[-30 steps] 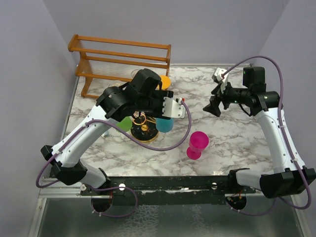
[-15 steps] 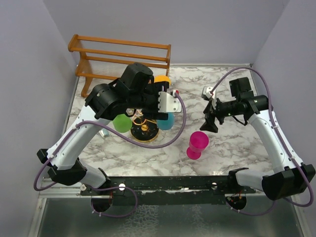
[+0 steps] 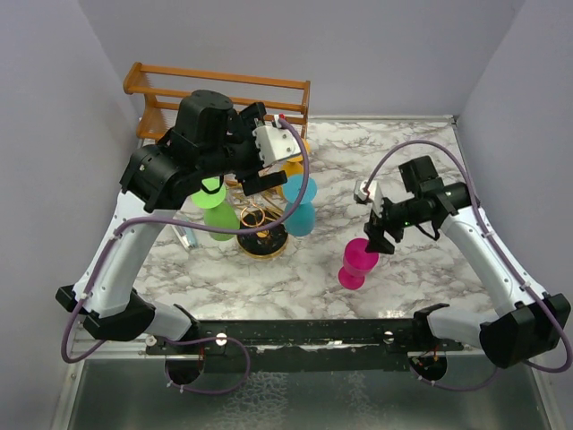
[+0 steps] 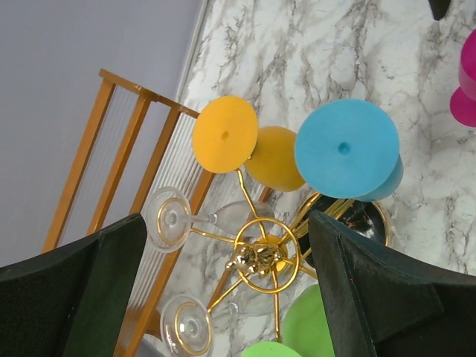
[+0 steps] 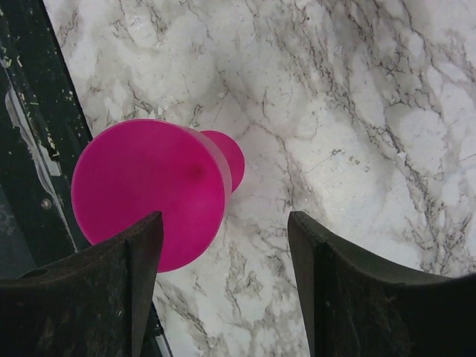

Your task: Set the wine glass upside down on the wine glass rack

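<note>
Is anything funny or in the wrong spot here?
Only the pink glass stands out. It sits by itself on the marble table, apart from the gold rack. The blue glass and the orange glass hang there foot-up. Nothing looks spilled or broken.

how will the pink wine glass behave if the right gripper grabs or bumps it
The pink wine glass stands upright on a foot narrower than its bowl, so a sideways bump would likely tip it, and it might then roll. It looks like opaque plastic, so probably light and not very fragile. Its smooth curved bowl may slip in the right gripper.
</note>
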Available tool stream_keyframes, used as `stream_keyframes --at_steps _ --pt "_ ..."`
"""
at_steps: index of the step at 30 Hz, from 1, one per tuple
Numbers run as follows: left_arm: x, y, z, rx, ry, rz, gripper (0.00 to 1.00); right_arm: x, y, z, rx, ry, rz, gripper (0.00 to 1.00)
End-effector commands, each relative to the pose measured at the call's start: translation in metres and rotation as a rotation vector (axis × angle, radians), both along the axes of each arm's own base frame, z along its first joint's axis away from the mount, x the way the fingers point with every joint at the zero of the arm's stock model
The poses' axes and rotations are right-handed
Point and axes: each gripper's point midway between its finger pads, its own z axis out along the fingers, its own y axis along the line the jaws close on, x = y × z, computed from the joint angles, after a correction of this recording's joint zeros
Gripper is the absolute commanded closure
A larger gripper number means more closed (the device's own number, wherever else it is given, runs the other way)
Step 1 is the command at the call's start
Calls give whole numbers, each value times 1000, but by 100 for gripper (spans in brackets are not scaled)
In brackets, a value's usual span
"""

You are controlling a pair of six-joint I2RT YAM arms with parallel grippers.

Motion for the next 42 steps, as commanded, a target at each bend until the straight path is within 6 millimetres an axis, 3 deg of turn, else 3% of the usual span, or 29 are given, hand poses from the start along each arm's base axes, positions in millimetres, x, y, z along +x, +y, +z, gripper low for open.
stream_keyframes --at_steps 1,9,15,17,20,24,30,35,42 --pt "12 13 22 -65 -55 96 7 3 -1 -12 -61 -22 -18 37" --pt "30 28 24 -70 -78 195 7 5 5 -22 -71 -8 -22 60" --pt "41 35 27 -73 -99 259 7 13 8 -16 -68 -42 -22 88" --pt "44 37 27 -77 -102 274 7 22 6 -8 -77 -89 -38 98" --pt "48 38 31 -99 -97 292 6 54 -13 4 -160 -231 -156 99" --pt "52 41 38 -148 -89 313 3 102 -39 44 -229 -511 -333 99" --pt "59 44 44 -231 -51 345 1 147 -63 119 -220 -773 -525 99" --pt "67 49 49 -320 -5 379 1 170 -72 176 -169 -919 -624 99" --pt "78 70 68 -479 40 450 1 189 -76 237 -114 -1035 -722 99"
